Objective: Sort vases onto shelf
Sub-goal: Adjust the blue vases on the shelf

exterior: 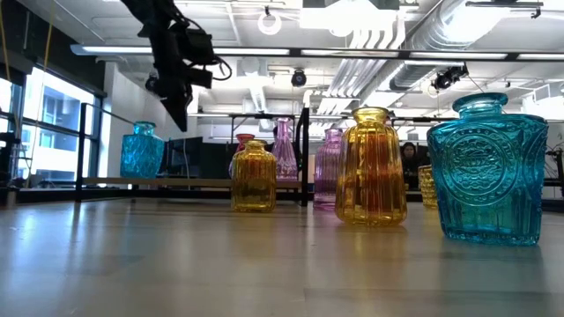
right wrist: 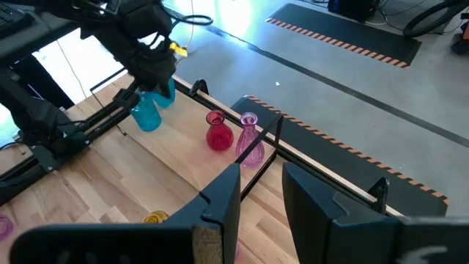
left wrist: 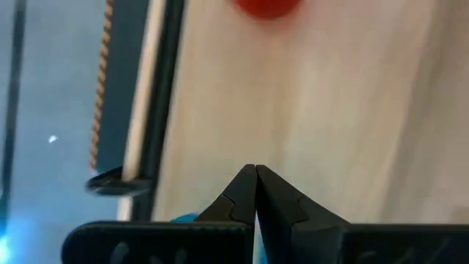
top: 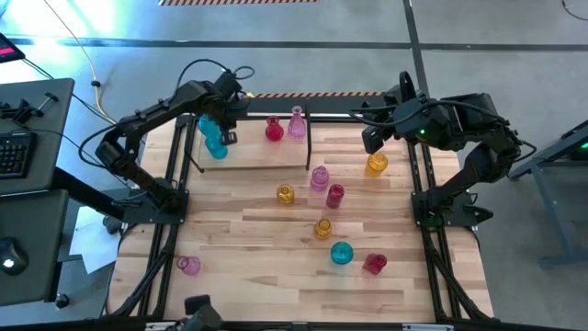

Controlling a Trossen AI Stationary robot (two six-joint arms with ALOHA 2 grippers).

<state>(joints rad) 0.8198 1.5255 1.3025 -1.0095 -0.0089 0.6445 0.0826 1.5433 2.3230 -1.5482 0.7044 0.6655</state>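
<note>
The shelf [top: 253,158], black rods around a light plank, stands at the table's far left. On its plank stand two cyan vases [top: 214,142], a red vase [top: 274,130] and a pink narrow-necked vase [top: 297,122]. My left gripper [top: 227,118] is shut and empty above the plank, just beside the cyan vases; its tips also show in the left wrist view [left wrist: 255,170] and the low view [exterior: 181,119]. My right gripper [right wrist: 260,176] is open and empty, raised at the far right [top: 371,140] above a yellow vase [top: 377,164].
Loose on the tabletop stand a yellow vase [top: 285,194], a pink one [top: 319,177], a red one [top: 334,195], two yellow ones [top: 322,228], a cyan one [top: 341,253], a red one [top: 374,264] and a pink one [top: 188,266] near the front left.
</note>
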